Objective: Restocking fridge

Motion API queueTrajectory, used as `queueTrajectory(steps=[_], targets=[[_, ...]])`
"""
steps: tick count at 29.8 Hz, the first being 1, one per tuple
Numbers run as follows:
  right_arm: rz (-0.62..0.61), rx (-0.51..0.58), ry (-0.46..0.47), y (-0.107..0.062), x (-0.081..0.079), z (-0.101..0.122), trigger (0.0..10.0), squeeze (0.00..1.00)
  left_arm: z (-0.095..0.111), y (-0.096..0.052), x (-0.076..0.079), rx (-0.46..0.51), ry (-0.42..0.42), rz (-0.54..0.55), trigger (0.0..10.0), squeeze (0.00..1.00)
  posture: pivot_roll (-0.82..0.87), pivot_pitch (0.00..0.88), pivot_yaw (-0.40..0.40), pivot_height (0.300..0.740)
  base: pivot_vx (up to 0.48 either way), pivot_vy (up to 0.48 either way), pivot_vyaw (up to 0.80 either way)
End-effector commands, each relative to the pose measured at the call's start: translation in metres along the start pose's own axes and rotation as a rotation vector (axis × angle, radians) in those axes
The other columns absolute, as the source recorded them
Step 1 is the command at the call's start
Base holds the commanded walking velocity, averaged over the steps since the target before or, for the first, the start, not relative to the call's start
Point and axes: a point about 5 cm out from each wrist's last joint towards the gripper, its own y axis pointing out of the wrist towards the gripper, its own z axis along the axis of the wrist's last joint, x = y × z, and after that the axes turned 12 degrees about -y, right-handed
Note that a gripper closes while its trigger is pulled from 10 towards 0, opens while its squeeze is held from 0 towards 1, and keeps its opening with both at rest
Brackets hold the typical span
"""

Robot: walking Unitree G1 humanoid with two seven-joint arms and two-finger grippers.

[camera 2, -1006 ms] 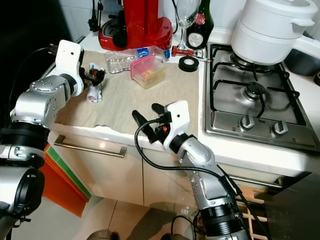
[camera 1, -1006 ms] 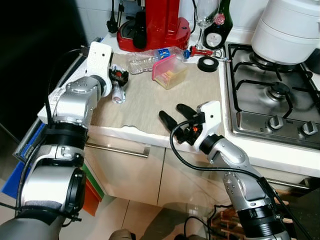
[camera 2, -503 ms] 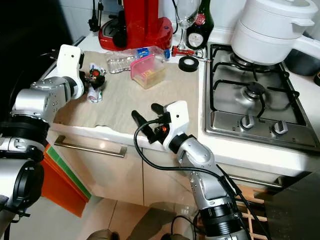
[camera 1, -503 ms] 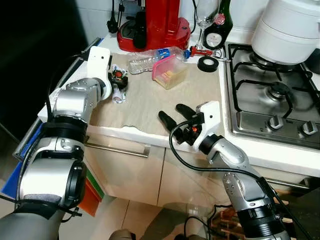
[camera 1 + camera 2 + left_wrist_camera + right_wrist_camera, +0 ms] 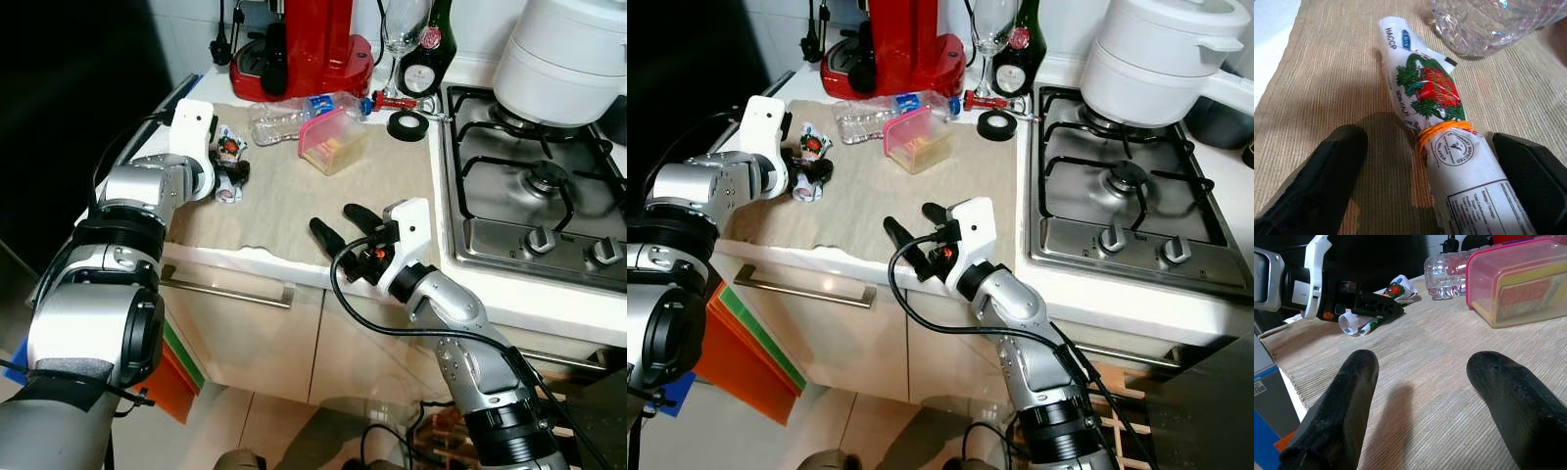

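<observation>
Left tool (image 5: 1425, 161) spread wide astride white printed plastic-wrapped tube (image 5: 1442, 122) on table (image 5: 284, 196); slippery film could be squeezed out. Right tool (image 5: 340, 224) open, idle.

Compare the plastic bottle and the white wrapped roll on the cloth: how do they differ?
The plastic bottle is clear and crumpled, with a blue label; the white wrapped roll is opaque, printed in red and green and tied with an orange band. The bottle lies untouched by the pink box; the roll lies between the open left pincer's fingers. Both lie flat on the beige cloth.

Glossy plastic-wrapped sausage (image 5: 1449, 142), ribbed cloth mat (image 5: 1322, 88)
</observation>
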Motion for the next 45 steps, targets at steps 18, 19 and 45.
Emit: queueTrajectory(steps=[18, 19, 45], targets=[[-0.002, -0.045, 0.007, -0.001, -0.002, -0.009, 10.0, 0.00, -0.023, 0.008, 0.001, -0.082, 0.009, 0.020, 0.0, 0.02, -0.02, 0.058, -0.021, 0.740, 0.000, 0.000, 0.00], [-0.002, -0.046, 0.008, -0.002, -0.002, -0.009, 10.0, 0.00, -0.024, 0.008, 0.001, -0.083, 0.004, 0.017, 0.0, 0.01, -0.02, 0.059, -0.022, 0.740, 0.000, 0.000, 0.00], [-0.006, -0.052, 0.009, -0.003, -0.002, -0.011, 10.0, 0.00, -0.027, 0.010, 0.003, -0.079, 0.020, 0.001, 0.0, 0.00, -0.02, 0.059, -0.021, 0.740, 0.000, 0.000, 0.00]])
